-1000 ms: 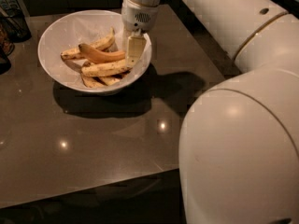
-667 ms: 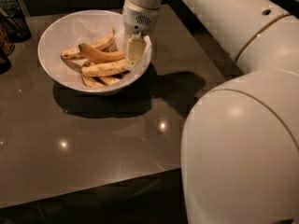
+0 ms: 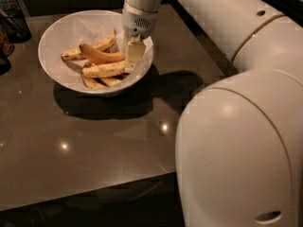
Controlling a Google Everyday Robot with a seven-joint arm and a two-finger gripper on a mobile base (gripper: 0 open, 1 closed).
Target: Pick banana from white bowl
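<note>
Gripper (image 3: 134, 56) lowered into the right side of the white bowl (image 3: 56, 32) — whether it is open or closed cannot be told. The banana (image 3: 103, 70) lies just to its left, its right end meeting the gripper's tip, below a darker curved banana (image 3: 100, 56).

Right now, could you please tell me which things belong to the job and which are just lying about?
Job: banana; white bowl; gripper, in the bowl at the banana's right end.
Lying about: golden curved banana; thinner speckled banana; dark container.

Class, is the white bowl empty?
No: the speckled banana and other bananas lie in the white bowl, with the gripper at its right rim.
</note>
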